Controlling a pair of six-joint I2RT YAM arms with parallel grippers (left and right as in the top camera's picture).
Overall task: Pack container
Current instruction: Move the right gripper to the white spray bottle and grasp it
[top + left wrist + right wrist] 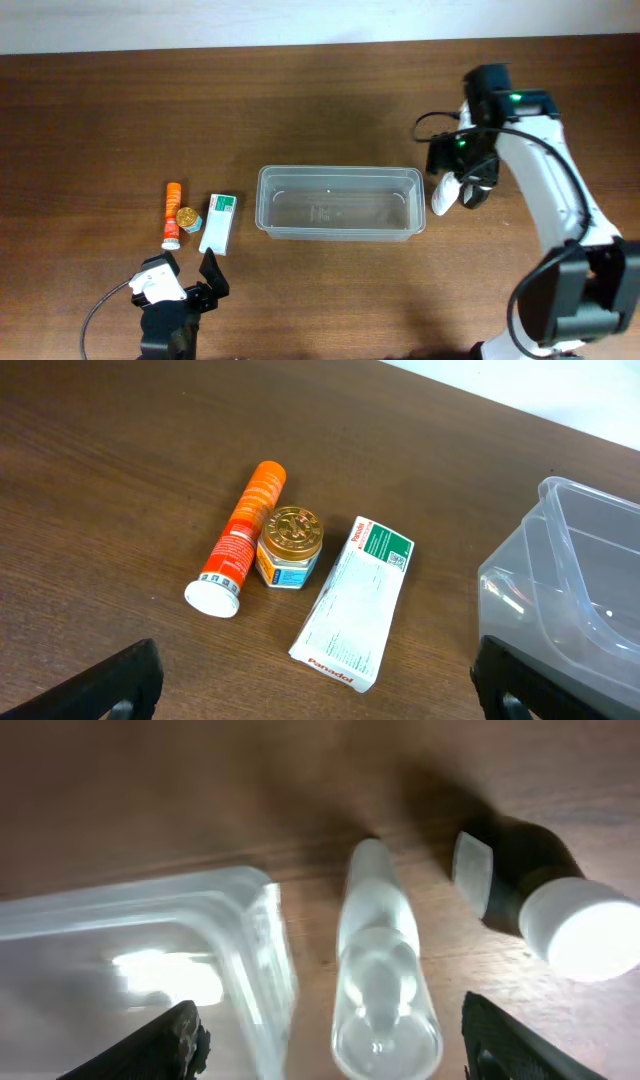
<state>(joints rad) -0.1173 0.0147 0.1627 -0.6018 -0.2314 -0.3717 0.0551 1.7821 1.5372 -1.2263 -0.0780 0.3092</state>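
Note:
The clear plastic container stands empty at the table's middle; its corner also shows in the left wrist view and the right wrist view. My right gripper is open just past the container's right end, its fingers either side of a pale translucent bottle standing on the table, not touching it. A dark bottle with a white cap is beside it. My left gripper is open and empty near the front left.
An orange tube, a small gold-lidded jar and a white-and-green carton lie together left of the container, just ahead of my left gripper.

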